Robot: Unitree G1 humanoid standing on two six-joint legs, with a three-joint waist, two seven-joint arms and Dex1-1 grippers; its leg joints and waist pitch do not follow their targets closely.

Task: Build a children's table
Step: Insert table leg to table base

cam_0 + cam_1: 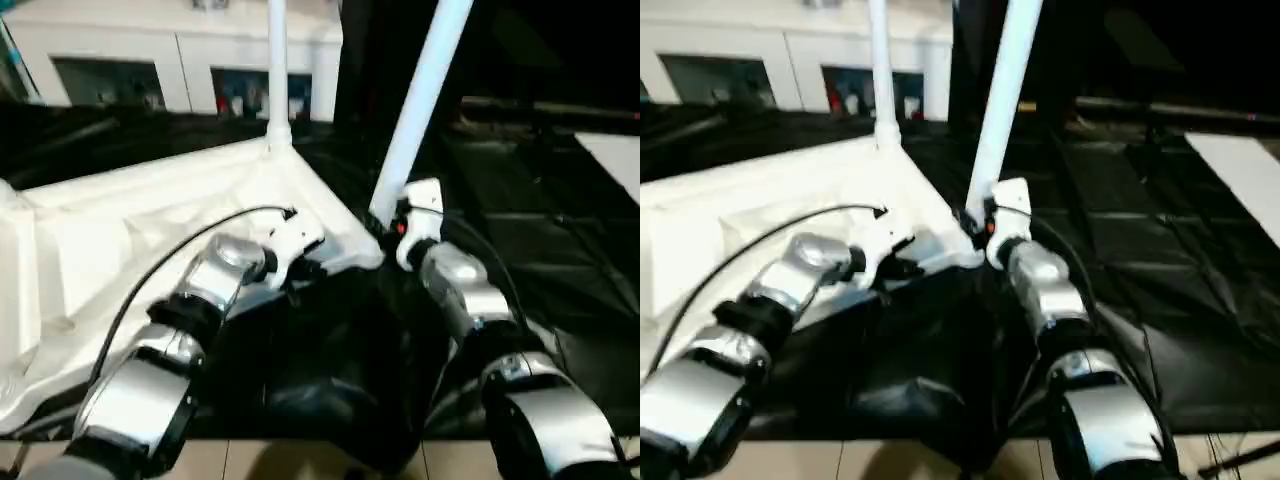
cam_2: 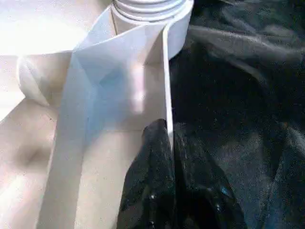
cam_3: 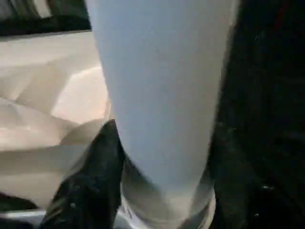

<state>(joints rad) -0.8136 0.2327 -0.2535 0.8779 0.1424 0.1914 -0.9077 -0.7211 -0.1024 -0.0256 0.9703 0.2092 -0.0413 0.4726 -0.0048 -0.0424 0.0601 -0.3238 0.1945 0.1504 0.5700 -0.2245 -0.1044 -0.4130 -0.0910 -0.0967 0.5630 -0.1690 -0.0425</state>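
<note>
On black cloth [image 1: 520, 250]: inverted white tabletop [image 1: 130, 250], 2 legs [image 1: 278, 60] up.

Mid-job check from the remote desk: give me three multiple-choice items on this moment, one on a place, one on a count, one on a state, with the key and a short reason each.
1. Where is the left gripper?
A. On the tabletop's thin side edge
B. Around an upright leg
C. Lying on the black cloth

2. How many white legs stand up at the tabletop's corners here?
A. None
B. Two
C. Four

3. How does the leg at the right gripper stand?
A. Flat on the cloth
B. Dead vertical
C. Tilted

Key: 1 A, the left wrist view has its black fingers closed on the white edge wall. 2 B, the head views show a far leg and a near leg. 3 C, the near leg leans to picture right while the far one stands straight.
</note>
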